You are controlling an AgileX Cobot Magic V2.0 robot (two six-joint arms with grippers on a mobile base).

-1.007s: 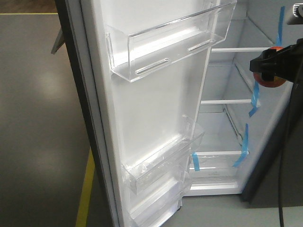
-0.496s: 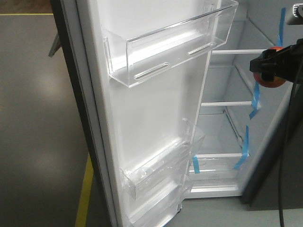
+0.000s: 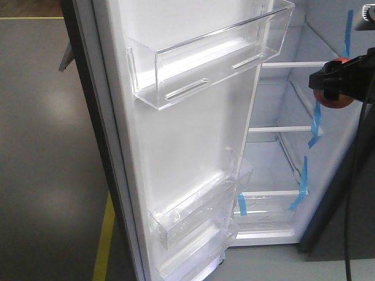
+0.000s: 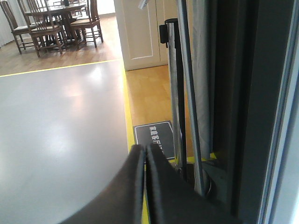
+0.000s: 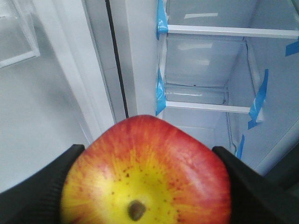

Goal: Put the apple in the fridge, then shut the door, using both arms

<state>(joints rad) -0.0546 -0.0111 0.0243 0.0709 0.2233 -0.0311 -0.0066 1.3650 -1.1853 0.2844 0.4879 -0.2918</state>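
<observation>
Apple (image 5: 149, 172): red w/ yellow streaks (brown specks). Fridge (image 3: 275, 99) int. white; blue tape strips (image 3: 316, 120) on its shelf edges.

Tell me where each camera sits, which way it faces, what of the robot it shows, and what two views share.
Exterior front: outside, facing the open door lining and fridge shelves; the right gripper holding the apple shows at right.
Left wrist: on the left arm, looks across grey floor toward chairs; the shut left gripper shows.
Right wrist: behind the apple, faces the shelves; both fingers show.
Shared: front and right wrist both show apple and blue tape.
</observation>
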